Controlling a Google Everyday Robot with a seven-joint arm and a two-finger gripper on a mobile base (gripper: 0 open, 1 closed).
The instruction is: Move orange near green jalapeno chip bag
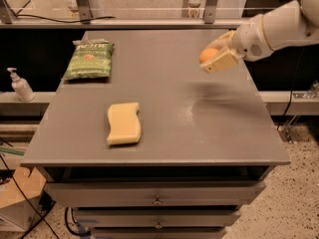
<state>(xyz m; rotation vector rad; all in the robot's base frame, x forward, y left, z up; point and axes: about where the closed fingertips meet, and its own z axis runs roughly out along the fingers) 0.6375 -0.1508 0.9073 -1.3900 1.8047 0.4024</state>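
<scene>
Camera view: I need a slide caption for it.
Tool grips the orange above the table at right; green jalapeno chip bag lies back left.

green jalapeno chip bag [89,59]: upper left, on table [199,133]
sponge [123,123]: centre left, on table
gripper [215,59]: upper right, around orange [209,55], above table

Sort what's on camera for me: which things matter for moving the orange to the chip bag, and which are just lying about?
In the job:
- orange, held above the table by the gripper, right rear
- chip bag, left rear

Lying about:
- sponge, front left of centre
- pump bottle, on the ledge left of the table
</scene>
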